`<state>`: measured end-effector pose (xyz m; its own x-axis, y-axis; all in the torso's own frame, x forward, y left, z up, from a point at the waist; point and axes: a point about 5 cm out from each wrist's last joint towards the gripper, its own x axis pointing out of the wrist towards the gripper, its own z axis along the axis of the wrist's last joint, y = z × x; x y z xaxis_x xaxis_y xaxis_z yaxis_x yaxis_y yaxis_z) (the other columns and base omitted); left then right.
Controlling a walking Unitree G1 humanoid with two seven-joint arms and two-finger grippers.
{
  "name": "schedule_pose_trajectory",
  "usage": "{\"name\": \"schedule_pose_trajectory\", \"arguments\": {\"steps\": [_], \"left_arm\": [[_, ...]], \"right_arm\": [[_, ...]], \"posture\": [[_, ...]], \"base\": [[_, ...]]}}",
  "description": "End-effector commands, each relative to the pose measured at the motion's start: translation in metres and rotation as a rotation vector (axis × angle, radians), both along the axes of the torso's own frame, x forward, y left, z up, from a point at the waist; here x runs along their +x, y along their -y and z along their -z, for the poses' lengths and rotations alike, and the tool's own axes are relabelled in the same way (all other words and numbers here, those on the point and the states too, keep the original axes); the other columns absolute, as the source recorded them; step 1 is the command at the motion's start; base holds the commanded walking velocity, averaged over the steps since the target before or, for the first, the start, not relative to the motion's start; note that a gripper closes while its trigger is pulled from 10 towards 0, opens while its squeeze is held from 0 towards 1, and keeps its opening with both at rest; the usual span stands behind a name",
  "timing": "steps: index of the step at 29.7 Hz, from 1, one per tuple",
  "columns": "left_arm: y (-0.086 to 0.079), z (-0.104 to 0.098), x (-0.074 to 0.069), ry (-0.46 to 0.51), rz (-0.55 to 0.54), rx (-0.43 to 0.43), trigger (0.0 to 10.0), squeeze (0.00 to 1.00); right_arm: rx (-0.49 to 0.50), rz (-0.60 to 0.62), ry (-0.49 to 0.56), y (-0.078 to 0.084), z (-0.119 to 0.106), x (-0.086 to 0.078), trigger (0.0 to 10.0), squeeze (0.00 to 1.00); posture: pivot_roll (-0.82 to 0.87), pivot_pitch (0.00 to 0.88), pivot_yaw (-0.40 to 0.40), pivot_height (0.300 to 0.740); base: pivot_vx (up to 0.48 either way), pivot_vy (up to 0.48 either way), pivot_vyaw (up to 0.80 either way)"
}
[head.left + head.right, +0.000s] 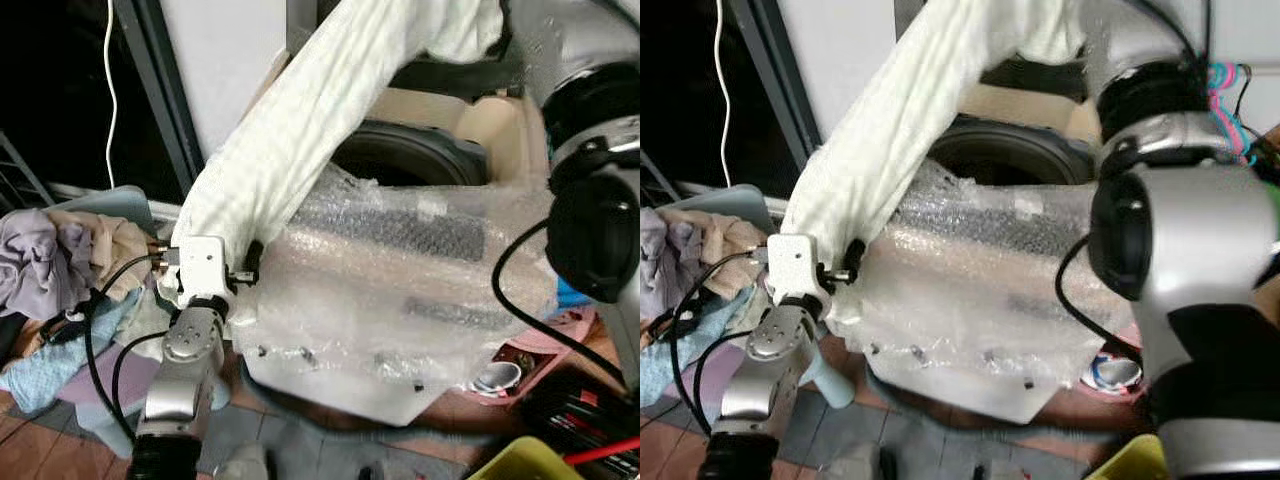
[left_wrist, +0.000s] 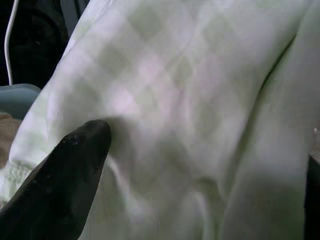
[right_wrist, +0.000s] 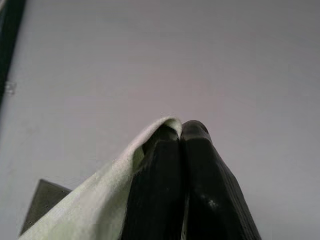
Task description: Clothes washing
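Pale green-and-white checked cloth garment (image 1: 300, 130): stretched as a long band between both grippers, running diagonally from low on the robot's left to high above the washing machine. Right gripper (image 3: 181, 131): black fingers pressed together, a fold of the pale cloth pinched between them, raised against a plain light wall (image 3: 200, 55). Left gripper (image 2: 75, 165): one black finger (image 2: 65, 185) pressed against the checked cloth, garment hanging in front of the gripper; finger spacing not determinable. Left silver arm (image 1: 185, 370): angled upward from the lower left, black cables (image 1: 100, 330) looped beside it. Cream top-loading washing machine (image 1: 400, 300): directly below the stretched garment, front and top wrapped in clear bubble wrap (image 1: 400, 270), dark round drum opening (image 1: 420, 160) exposed at the top. Pile of mixed laundry, lilac, beige and light blue (image 1: 60, 270): heaped to the left of the machine, beside the left arm. Pink and blue plastic hangers (image 1: 1230, 85): at the right, behind the right arm. Yellow container edge (image 1: 525, 460): on the floor at the lower right.
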<state>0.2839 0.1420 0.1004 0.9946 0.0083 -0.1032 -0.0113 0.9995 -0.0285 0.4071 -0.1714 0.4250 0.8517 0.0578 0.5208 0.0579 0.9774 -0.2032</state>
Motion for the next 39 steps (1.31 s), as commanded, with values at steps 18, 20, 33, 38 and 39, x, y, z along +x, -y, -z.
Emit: {"name": "schedule_pose_trajectory", "arguments": {"steps": [18,20,33,38,39], "left_arm": [[0.000,0.006,-0.003,-0.050,-0.002,0.003,10.0,0.00],[0.000,0.006,-0.003,-0.054,0.003,0.005,10.0,0.00],[0.000,0.007,-0.005,-0.074,0.011,0.007,10.0,0.00],[0.000,0.008,-0.004,-0.079,0.010,0.008,10.0,0.00],[-0.001,0.008,-0.004,-0.080,0.009,0.008,10.0,0.00]], "right_arm": [[-0.026,-0.205,-0.462,-0.006,0.181,0.012,10.0,0.00],[0.003,-0.248,-0.498,-0.011,0.194,0.009,10.0,0.00],[0.078,-0.476,-0.340,-0.036,0.192,-0.014,10.0,1.00],[0.087,-0.503,-0.310,-0.032,0.179,-0.017,10.0,1.00],[0.032,-0.536,-0.356,-0.035,0.184,-0.020,10.0,1.00]], "posture": [[-0.03,0.000,0.003,0.740],[-0.03,0.000,0.007,0.740],[-0.03,0.000,0.004,0.740],[-0.03,0.000,0.001,0.740],[-0.03,0.000,0.001,0.740]], "base": [[0.000,0.000,0.00],[0.000,0.000,0.00],[0.000,0.000,0.00],[0.000,0.000,0.00],[0.000,0.000,0.00]]}}
